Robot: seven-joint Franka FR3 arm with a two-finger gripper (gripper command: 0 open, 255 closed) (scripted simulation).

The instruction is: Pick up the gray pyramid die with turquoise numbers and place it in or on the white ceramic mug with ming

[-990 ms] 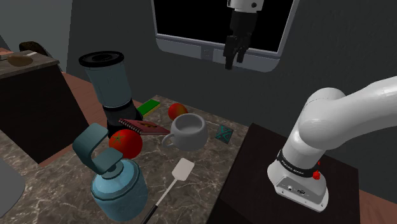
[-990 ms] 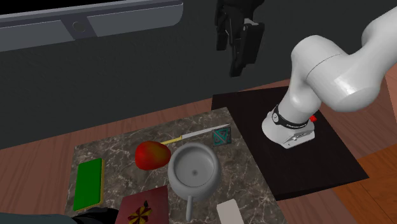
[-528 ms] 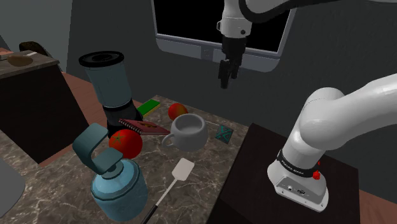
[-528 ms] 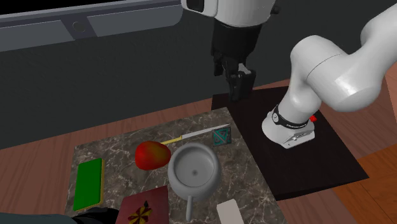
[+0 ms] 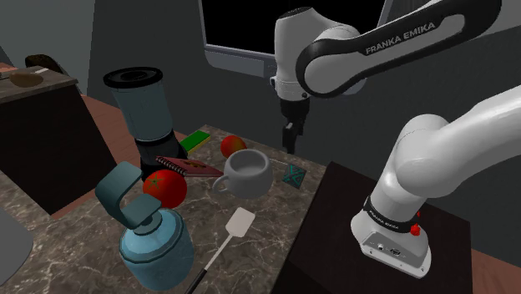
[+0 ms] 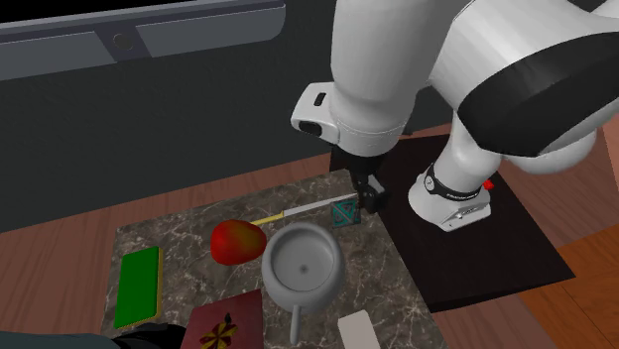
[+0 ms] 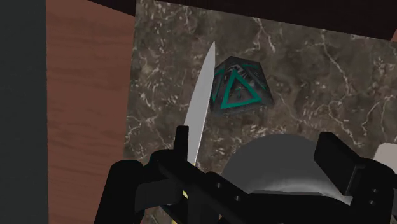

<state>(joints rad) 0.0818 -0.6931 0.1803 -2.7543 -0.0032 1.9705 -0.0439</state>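
Note:
The gray pyramid die (image 5: 293, 174) (image 6: 345, 212) (image 7: 240, 87) with turquoise markings lies on the marble tabletop near the edge facing the stand. The white mug (image 5: 246, 171) (image 6: 303, 266) (image 7: 280, 165) stands upright close beside it, its handle pointing away from the die. My gripper (image 5: 290, 139) (image 6: 369, 198) (image 7: 256, 140) hangs low over the table, just above the die and a little toward the wall. Its fingers stand apart, open, with nothing between them.
A knife (image 7: 200, 102) (image 6: 298, 210) lies beside the die. A red-yellow fruit (image 6: 238, 241), a red book (image 5: 188, 165), a tomato (image 5: 165, 188), a blender (image 5: 144, 108), a blue jug (image 5: 150, 238), a spatula (image 5: 236, 225) and a green slab (image 6: 137, 286) crowd the table. The dark stand (image 5: 384, 225) borders it.
The arm has swung down from high in front of the dark screen to just above the table near the die. The objects on the table have not moved.

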